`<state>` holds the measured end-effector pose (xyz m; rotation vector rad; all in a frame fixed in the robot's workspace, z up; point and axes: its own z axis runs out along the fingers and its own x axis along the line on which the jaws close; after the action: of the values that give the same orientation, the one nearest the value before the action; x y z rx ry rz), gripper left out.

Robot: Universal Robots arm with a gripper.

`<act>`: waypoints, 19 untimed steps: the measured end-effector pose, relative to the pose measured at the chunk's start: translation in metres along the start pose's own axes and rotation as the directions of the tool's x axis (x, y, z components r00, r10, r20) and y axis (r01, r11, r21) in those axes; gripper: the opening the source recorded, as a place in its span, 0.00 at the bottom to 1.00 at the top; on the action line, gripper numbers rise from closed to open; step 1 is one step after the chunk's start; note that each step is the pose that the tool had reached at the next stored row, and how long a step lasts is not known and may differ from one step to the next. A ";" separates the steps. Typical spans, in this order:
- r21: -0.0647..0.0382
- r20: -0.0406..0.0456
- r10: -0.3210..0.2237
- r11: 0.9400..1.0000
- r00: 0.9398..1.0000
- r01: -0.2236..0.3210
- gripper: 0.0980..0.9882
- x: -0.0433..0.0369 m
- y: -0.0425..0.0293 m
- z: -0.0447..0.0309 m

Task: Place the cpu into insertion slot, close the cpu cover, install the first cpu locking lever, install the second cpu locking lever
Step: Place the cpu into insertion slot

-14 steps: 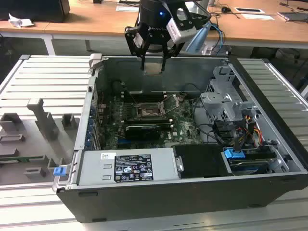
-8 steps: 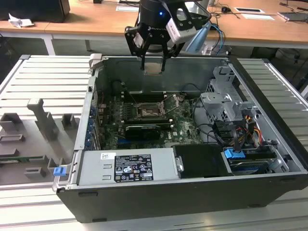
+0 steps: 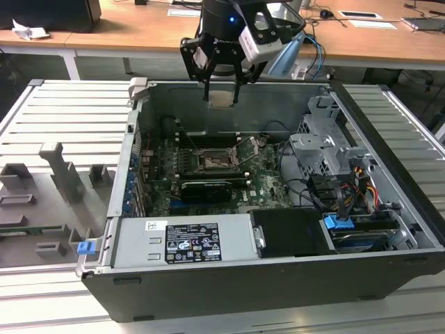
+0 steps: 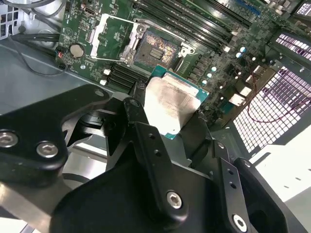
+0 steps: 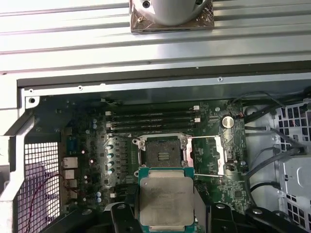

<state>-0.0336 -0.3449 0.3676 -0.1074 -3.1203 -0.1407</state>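
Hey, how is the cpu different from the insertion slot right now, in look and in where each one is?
The cpu has a pale silvery face; the insertion slot is dark in the middle with a metal rim. The cpu is clamped in the gripper above the open case; the insertion slot sits on the green board inside it, empty. Both are square and look alike in size.
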 end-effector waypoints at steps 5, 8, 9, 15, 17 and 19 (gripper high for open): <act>-0.001 0.002 0.024 1.000 1.000 -0.024 0.49 0.0000 0.0000 0.0000; -0.001 0.004 0.040 0.999 0.999 -0.040 0.49 0.0000 0.0000 0.0000; -0.001 0.004 0.047 0.999 0.999 -0.047 0.49 0.0000 -0.0002 0.0002; -0.001 0.004 0.049 0.999 0.999 -0.049 0.49 -0.0001 -0.0007 0.0019; -0.001 0.005 0.058 0.998 0.998 -0.058 0.49 0.0000 -0.0007 0.0020; -0.001 0.006 0.067 0.998 0.998 -0.067 0.49 -0.0001 -0.0007 0.0021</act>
<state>-0.0337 -0.3454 0.3655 -0.2129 -3.1179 -0.1409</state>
